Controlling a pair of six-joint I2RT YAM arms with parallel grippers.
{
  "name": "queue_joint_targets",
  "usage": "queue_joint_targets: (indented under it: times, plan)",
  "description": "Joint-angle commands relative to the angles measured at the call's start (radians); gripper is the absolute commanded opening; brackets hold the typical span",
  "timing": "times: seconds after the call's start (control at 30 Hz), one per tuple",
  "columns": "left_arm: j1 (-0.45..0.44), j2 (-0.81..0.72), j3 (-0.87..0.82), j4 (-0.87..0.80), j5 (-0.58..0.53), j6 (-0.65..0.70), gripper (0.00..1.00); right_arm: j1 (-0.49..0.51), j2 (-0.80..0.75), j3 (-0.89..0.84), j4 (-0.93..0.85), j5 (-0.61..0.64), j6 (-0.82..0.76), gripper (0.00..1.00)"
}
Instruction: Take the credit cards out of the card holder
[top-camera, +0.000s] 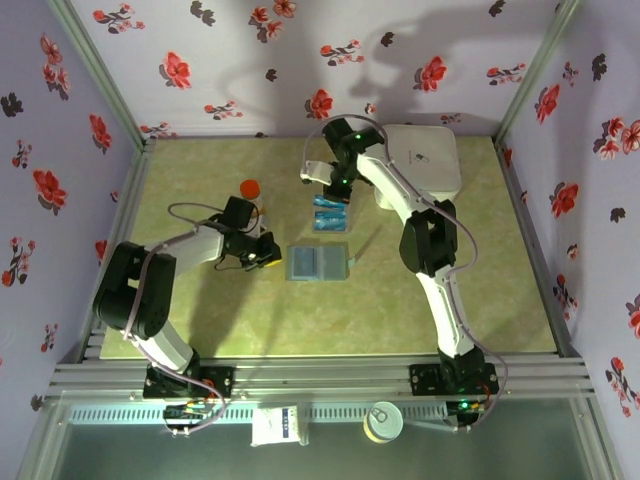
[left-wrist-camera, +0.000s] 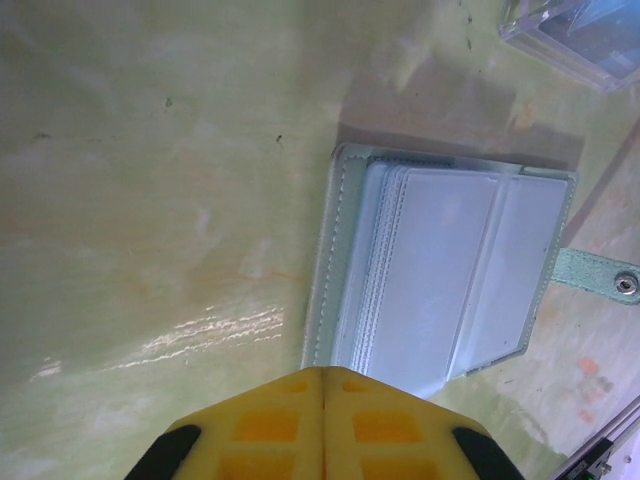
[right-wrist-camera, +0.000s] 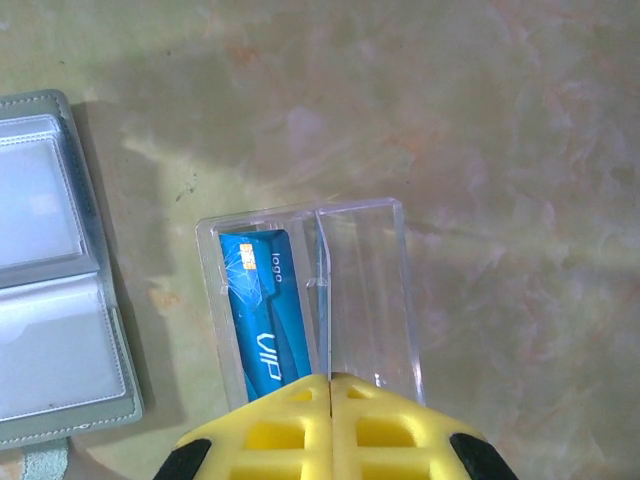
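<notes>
Card holder (left-wrist-camera: 440, 280) open; right wrist shows blue card (right-wrist-camera: 262, 320) in clear tray (right-wrist-camera: 365, 290).

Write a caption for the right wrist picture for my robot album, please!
Shut yellow pincer at a clear tray holding a blue card, open card holder lying on the left.

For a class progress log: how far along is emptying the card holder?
Done: a blue card lies in the left compartment of the clear tray, and the open card holder shows sleeves that look empty. In hand: a blue card; the right tool is shut on it over the tray, the left tool shut near the holder. Left: perhaps checking hidden sleeves.
</notes>
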Motion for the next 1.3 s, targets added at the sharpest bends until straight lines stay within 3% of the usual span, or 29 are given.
queue_joint_targets:
  times: [0.0, 0.8, 1.27]
  plan:
    - [0.011, 0.018, 0.034, -0.005, 0.017, 0.027, 0.06, -0.008, 0.033, 0.02, -0.049, -0.023, -0.021, 0.0]
    - [0.023, 0.053, 0.044, 0.011, 0.032, 0.028, 0.06, -0.008, -0.054, 0.012, -0.055, -0.068, -0.027, 0.0]
    - [0.023, 0.082, 0.05, 0.021, 0.043, 0.025, 0.06, -0.008, 0.032, 0.012, -0.109, -0.018, -0.057, 0.0]
